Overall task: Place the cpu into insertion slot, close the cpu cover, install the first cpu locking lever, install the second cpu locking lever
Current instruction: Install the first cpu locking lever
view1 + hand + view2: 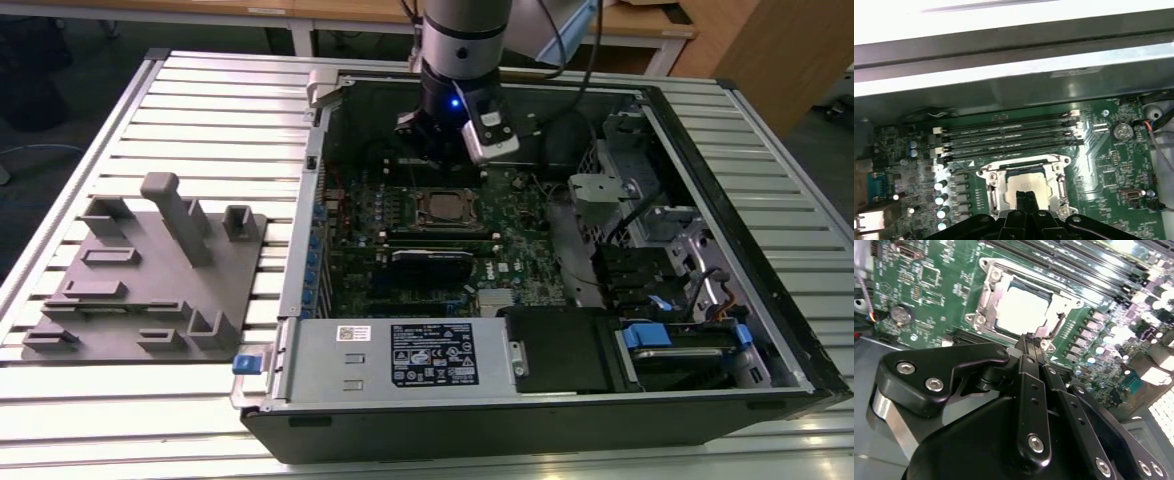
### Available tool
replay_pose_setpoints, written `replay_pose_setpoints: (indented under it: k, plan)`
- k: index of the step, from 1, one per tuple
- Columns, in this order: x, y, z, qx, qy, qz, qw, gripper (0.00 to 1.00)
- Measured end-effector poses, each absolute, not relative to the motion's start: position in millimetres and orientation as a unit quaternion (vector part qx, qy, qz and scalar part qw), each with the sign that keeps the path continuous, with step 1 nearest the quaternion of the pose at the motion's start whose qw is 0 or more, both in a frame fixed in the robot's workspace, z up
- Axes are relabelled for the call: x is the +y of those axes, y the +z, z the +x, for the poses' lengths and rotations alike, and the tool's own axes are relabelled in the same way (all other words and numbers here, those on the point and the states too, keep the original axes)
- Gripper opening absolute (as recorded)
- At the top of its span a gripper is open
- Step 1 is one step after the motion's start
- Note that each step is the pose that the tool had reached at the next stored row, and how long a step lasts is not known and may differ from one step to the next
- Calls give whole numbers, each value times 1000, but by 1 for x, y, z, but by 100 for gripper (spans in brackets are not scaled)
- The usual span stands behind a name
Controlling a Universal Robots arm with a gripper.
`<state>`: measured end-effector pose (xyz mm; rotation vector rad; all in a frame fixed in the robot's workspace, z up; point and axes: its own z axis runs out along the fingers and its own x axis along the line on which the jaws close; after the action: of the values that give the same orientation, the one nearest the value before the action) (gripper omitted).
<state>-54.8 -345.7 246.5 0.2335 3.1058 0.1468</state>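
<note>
- Open computer case [296, 240] lies on slatted metal worktop [200, 110]; green motherboard [514, 215] faces up inside.
- Robot arm [461, 40] reaches down into the case at its far end, above the board.
- Claw [1027, 199] [1030, 342] shows in both wrist views with its two black fingers pressed together and nothing between them.
- Claw tips hover clear above the cpu, not touching it.
- Cpu sits flat in the insertion slot [1024, 173], silver top up.
- Cpu cover [1026, 165] [1064, 302] lies down flat, framing the chip through its window.
- Whether the locking levers are latched can't be told.
- Long black memory slots [1009, 132] run just beside the socket, between it and the case wall.
- Coin battery [1121, 131] [901, 314] sits on the board, well apart from the socket.
- Grey fixture tray [147, 290] rests on the worktop at the exterior view's left, beside the case.
- Silver power supply box [400, 355] fills the case's near end.
</note>
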Motion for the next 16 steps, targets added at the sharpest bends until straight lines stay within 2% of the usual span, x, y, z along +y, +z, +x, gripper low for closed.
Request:
replay_pose_setpoints:
  k: [16]
  plan:
    - [-346,246,-77,996,47,75,15,11]
